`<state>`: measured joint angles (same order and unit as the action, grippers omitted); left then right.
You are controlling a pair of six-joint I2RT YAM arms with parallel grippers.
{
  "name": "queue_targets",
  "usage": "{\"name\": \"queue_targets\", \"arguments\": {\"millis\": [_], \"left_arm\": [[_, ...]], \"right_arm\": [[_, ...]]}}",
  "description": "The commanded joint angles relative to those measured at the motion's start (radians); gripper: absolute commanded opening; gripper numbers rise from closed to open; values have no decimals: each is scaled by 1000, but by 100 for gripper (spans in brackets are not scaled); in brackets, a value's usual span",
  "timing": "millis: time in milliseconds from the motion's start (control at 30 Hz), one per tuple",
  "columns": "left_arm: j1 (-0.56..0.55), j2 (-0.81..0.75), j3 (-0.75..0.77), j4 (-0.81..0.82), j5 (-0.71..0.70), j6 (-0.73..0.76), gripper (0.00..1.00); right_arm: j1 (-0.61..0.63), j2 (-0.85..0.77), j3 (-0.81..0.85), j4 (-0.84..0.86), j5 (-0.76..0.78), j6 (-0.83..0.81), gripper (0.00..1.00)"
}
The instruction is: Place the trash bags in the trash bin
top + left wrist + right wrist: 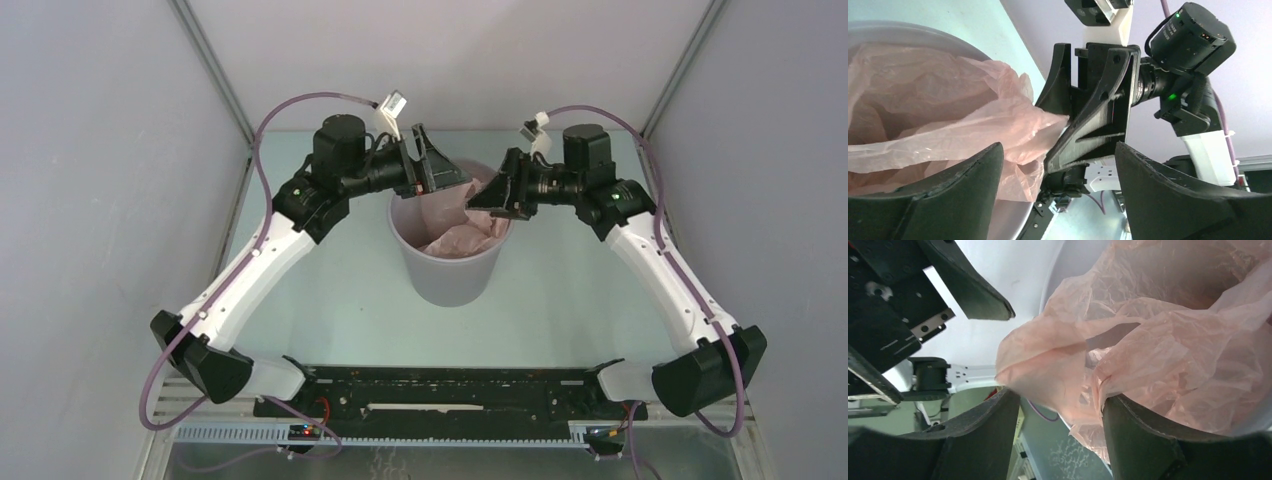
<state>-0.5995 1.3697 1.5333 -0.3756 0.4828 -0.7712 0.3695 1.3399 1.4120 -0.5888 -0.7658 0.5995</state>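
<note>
Your right gripper (1057,396) has its matte black jaws drawn in on a bunched fold of the trash bag (1158,340); the gap left between them is packed with film, so it is grasping the bag by its edge; from the left wrist you see that film pulled taut to a point at those jaws. The bag is thin, translucent pale-pink plastic, crinkled all over and soft in its folds; most of it sits inside the trash bin (450,280), with the gripped corner lifted out over the rim on the right arm's side. Your left gripper (1058,150) is released; its broad, curved black jaws are spread wide with nothing held between them; it hangs over the bin's far left rim, facing the right gripper across the opening; you cannot tell whether one of its jaws brushes the film. The bin is round, smooth grey plastic, tapering downward below a wide rim; it stands upright on the pale green worktop (330,300), between the two arms; each arm has white links, black joints and a purple cable (262,150) looping along it.
</note>
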Motion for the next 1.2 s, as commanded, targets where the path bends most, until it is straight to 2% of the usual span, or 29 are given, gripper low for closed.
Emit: {"name": "queue_targets", "arguments": {"millis": [0,100,200,333,467,500,567,667,767,867,933,1000,1167], "left_arm": [[0,-20,-4,71,52,-80,89],[-11,-11,-5,68,40,-83,90],[-16,10,-4,23,9,-86,79],[-15,34,13,0,-10,-76,76],[-24,54,74,0,13,-37,87],[-27,54,75,-2,5,-35,87],[-32,57,69,-9,-10,-46,85],[-57,56,72,-58,-87,-40,76],[-77,75,138,-195,-207,7,71],[-82,125,238,-326,-317,57,77],[-83,154,286,-382,-374,73,77],[-85,172,311,-409,-425,73,74],[-98,209,358,-447,-434,88,59]], "right_arm": [[-38,-59,-36,189,-75,143,68],[-56,-75,-36,200,-76,159,68],[-74,-77,-38,205,-86,162,61],[-89,-72,-54,253,-128,190,31],[-90,-72,-56,290,-164,206,27],[-91,-75,-56,288,-164,200,20],[-92,-77,-56,284,-162,195,9],[-92,-78,-64,305,-169,207,0],[-90,-77,-67,313,-177,209,0],[-90,-80,-66,310,-189,206,0],[-92,-85,-66,302,-188,202,0],[-92,-90,-67,290,-189,197,0],[-100,-102,-71,264,-178,182,0]]}}
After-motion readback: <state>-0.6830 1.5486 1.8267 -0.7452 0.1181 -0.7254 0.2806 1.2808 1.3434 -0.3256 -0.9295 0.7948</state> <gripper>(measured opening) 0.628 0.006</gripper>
